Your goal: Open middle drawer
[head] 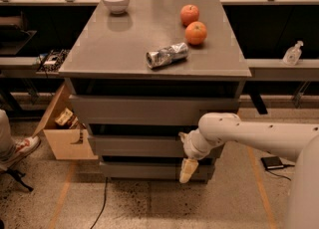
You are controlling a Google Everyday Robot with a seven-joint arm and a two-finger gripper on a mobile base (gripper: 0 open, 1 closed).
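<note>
Grey three-fronted bench [124, 39], centre of frame. The middle drawer [134, 146], a wide shallow grey handleless panel, lies between the taller front above and the slimmest front below, and looks shut. The white arm's cream-tipped claw [188, 169] hangs at lower centre, before the slimmest front, just under the middle drawer's right part; it is fully open. Advice: catch the dark gap along the panel's upper edge, then pull straight outward, level.
</note>
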